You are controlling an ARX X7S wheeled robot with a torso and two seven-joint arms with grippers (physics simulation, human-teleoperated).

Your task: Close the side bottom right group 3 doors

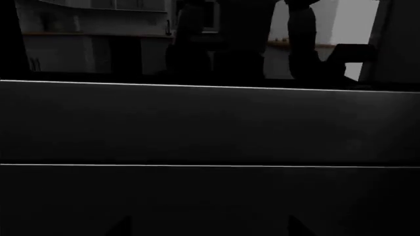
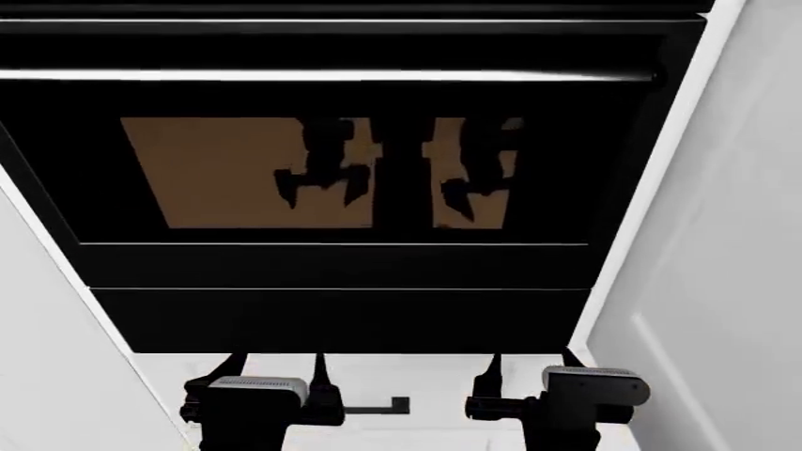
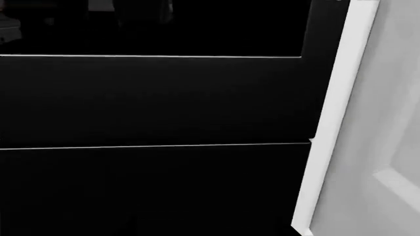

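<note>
A tall white door panel [image 2: 733, 282] with a recessed frame stands at the right in the head view, swung out beside the oven so that its thin edge [image 2: 658, 188] faces me. The right wrist view shows the same door [image 3: 387, 137] close by, off to one side of that gripper. No handle shows on it. My left gripper [image 2: 276, 365] and right gripper [image 2: 531, 363] are low in front of the oven, both open and empty. The left fingertips [image 1: 121, 227] show as dark wedges set wide apart. The right fingers are lost against the black in the right wrist view.
The black glass oven door [image 2: 351, 169] fills the middle and mirrors my arms. Under it is a white drawer front [image 2: 414, 381] with a short black handle [image 2: 376, 406]. Another white panel [image 2: 51, 338] flanks the oven on the left.
</note>
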